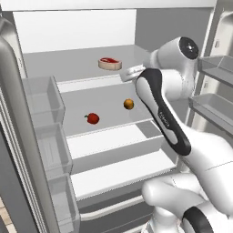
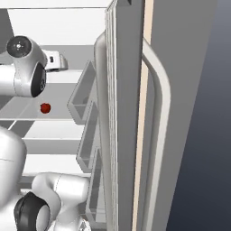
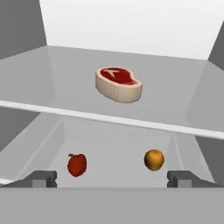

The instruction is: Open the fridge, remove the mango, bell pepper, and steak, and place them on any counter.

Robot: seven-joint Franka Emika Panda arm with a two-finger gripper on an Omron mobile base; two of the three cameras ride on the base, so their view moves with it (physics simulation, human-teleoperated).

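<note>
Three foods sit in the open fridge (image 1: pixel 91 50) in the left base view. The steak (image 1: pixel 110 63) lies flat on the upper shelf, red side up, its long side running left to right. The mango (image 1: pixel 129 104) and the red bell pepper (image 1: pixel 93 118) rest on the shelf below, well apart. The claw (image 1: pixel 129 73) is still short of the steak, not touching it.

In the right base view, the bell pepper (image 2: pixel 45 108) shows past the fridge door (image 2: pixel 126 113) and its pale handle (image 2: pixel 160 117).

In the hand view, the steak (image 3: pixel 118 84) lies ahead on the upper shelf. The bell pepper (image 3: pixel 77 164) lies on its side at the left, the mango (image 3: pixel 154 159) at the right. The fingertips (image 3: pixel 43 178) are spread wide and hold nothing. No writing can be read
</note>
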